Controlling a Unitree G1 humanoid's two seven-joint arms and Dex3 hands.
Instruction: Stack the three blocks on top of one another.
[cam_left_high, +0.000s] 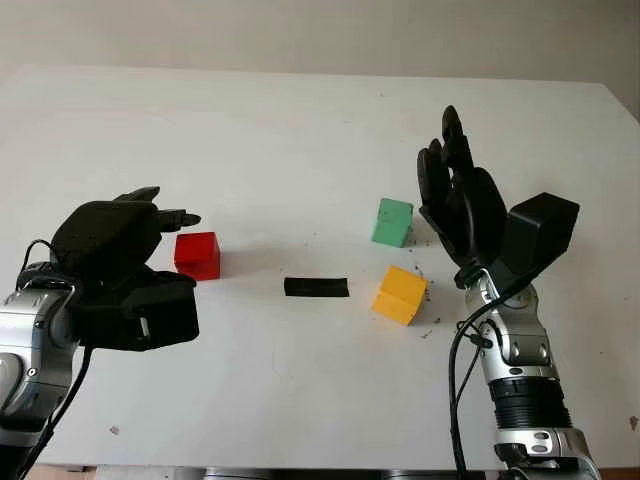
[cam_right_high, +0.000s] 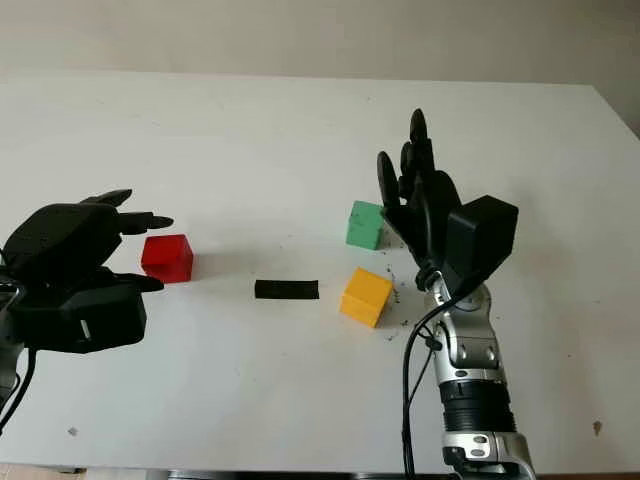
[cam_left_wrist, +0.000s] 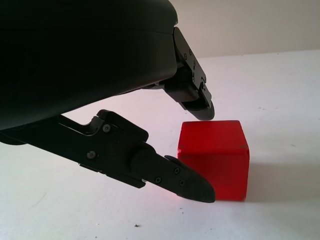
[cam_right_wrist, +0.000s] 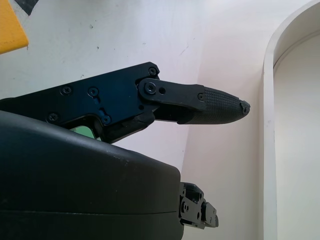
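Note:
A red block sits on the white table at the left. My left hand is right beside it, open, one fingertip just above its near top edge and another low in front of it, neither gripping. A green block and a yellow block stand close together to the right of centre, each alone on the table. Just right of the green block, my right hand is raised upright, open and holding nothing.
A short black strip lies flat on the table between the red and yellow blocks. Small dark specks dot the surface near the yellow block. The table's front edge runs just below both arms.

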